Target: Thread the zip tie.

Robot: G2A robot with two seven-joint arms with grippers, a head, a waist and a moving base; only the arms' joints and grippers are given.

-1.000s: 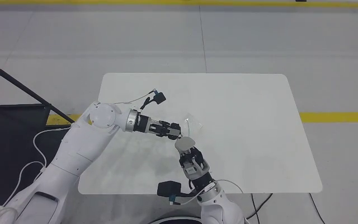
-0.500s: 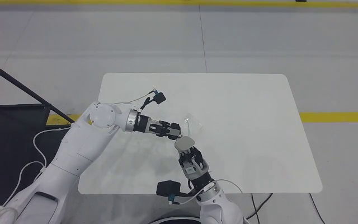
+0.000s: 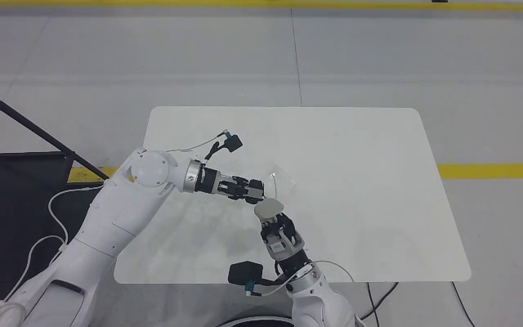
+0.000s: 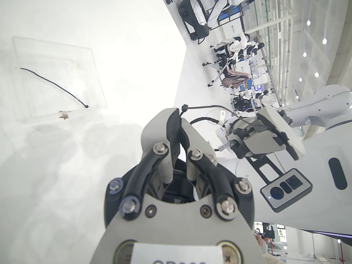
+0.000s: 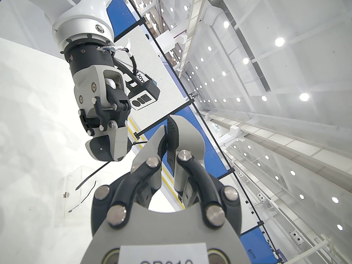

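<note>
My left gripper (image 3: 260, 193) (image 4: 178, 113) is shut on a thin black zip tie (image 4: 203, 107) just above the table's middle. The tie's square head sticks out at the fingertips, and its strap runs off toward my right gripper (image 3: 270, 212) (image 5: 167, 129). The right gripper stands close in front of the left one with its pads pressed together. In the right wrist view the zip tie (image 5: 136, 144) leaves the left gripper (image 5: 110, 149) and passes behind my own finger. I cannot tell whether the tie touches that finger.
A clear plastic tray (image 3: 280, 178) (image 4: 93, 64) lies on the white table (image 3: 368, 163) just beyond the grippers. It holds a second black zip tie (image 4: 55, 83) and a small brown piece (image 4: 64, 116). Bare tabletop stretches to the right.
The right arm has crept very slightly toward the left gripper. The left arm and the tie it holds have not visibly moved.
</note>
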